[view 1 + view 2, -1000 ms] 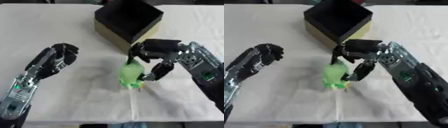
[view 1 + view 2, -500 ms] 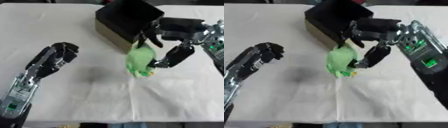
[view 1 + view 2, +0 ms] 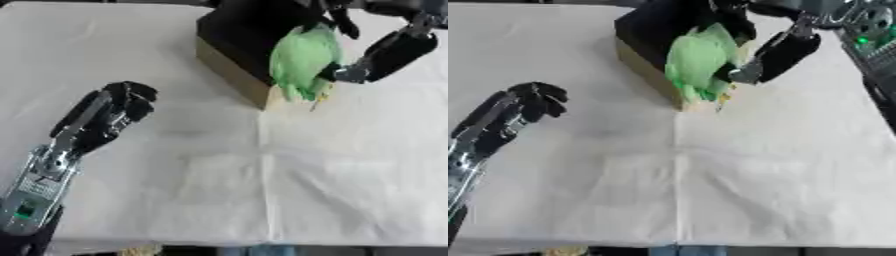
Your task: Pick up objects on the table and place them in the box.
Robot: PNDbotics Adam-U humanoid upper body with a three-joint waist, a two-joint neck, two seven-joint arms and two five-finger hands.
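Since a second ago your right hand (image 3: 776,47) has lifted the green toy (image 3: 697,60) off the cloth (image 3: 262,175) and carried it up and back to the box (image 3: 229,35); the left hand (image 3: 109,110) lies where it was. The camera has hardly moved, so the box still sits at the top edge of both views.

You hold the toy pinched between thumb and curled fingers near its top, so its body hangs below the hand and its lower end dangles level with the box's near corner. That high pinch leaves the bottom free to go in first. The toy is in the air, in front of the box's near wall and partly over its rim, not yet inside.

Your left hand rests at the left of the cloth, fingers curled and holding nothing, well apart from the box, so it does not crowd the drop.

I judge the near corner to be the edge to mind: the toy's hanging end could catch on it. Room lies further back over the dark opening. No other objects show on the cloth
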